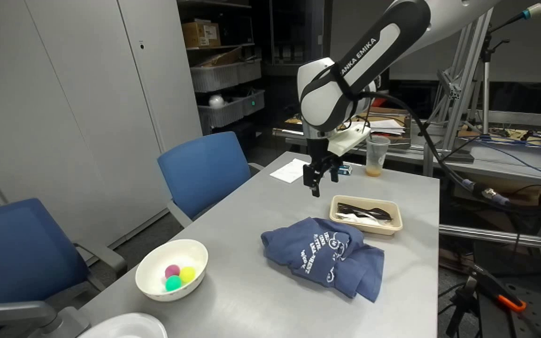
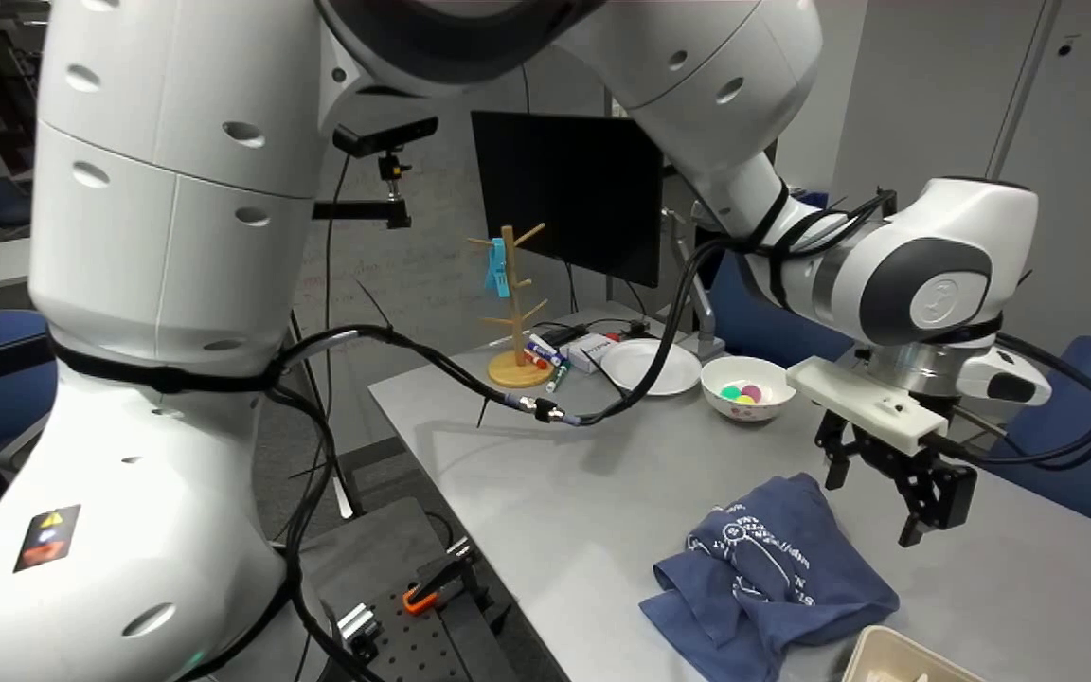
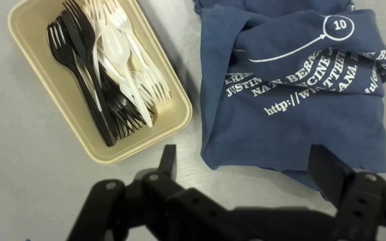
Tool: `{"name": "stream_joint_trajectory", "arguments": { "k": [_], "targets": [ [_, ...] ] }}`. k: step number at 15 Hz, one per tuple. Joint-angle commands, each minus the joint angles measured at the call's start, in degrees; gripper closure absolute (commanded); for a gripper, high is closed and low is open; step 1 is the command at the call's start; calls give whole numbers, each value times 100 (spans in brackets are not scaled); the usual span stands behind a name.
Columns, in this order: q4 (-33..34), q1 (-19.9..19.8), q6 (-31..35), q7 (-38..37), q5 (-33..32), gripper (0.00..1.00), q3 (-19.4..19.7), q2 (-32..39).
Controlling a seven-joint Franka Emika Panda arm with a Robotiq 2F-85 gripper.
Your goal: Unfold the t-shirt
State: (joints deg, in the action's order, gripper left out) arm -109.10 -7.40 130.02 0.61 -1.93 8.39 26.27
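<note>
Hanging above the table [image 1: 242, 291], the claw [image 2: 873, 510] had its jaws wide apart.
The shirt [image 1: 324, 258] lay rumpled toward the table's robot-side edge, just beside the tray [image 3: 171, 117], folds hiding some print; the wrist view's upper border cut off part of it. In an exterior view a plate [image 1: 127, 328] was cropped.

T-shirt [image 1: 317, 260] beside tray [image 3: 173, 117] on table [image 1: 242, 291]; bowl [image 2: 744, 411] near plate [image 2: 635, 361], seemingly apart

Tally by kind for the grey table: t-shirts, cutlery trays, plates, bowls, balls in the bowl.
T-shirt: 1
Cutlery tray: 1
Plate: 1
Bowl: 1
Pink ball, yellow ball, green ball: 3
Total in sight: 7
</note>
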Motion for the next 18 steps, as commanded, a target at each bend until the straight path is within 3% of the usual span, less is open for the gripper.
{"name": "stream_joint_trajectory", "arguments": {
  "k": [1, 9, 14, 18],
  "targets": [
    [203, -100, -120, 227, -25, 0, -90, 193],
    [1226, -582, -984, 2274, -91, 0, -398, 1105],
    [2027, -540, -1420, 2456, -293, 0, -368, 1685],
    [2347, -488, -1079, 2257, -390, 0, -420, 2119]
  ]
}}
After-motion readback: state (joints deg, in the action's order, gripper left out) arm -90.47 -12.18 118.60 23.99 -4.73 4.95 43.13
